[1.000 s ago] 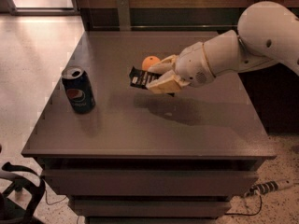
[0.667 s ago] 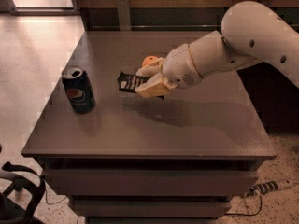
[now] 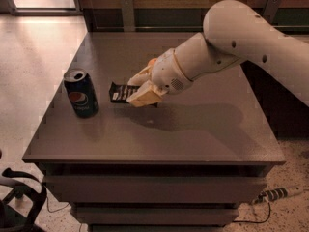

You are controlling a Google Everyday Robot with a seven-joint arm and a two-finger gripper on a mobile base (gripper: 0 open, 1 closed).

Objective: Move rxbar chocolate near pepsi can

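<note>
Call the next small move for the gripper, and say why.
Probably lower straight down to set the rxbar chocolate on the table. The gripper is shut on one end of the bar, the bar's free end sits beside the pepsi can with a small gap between them, and the shadow beneath suggests it hangs above the surface.

bulky white arm [image 3: 231,37], dark screw dots [image 3: 233,44]; tan, maybe padded end effector [image 3: 133,92] over table [image 3: 193,144].
</note>
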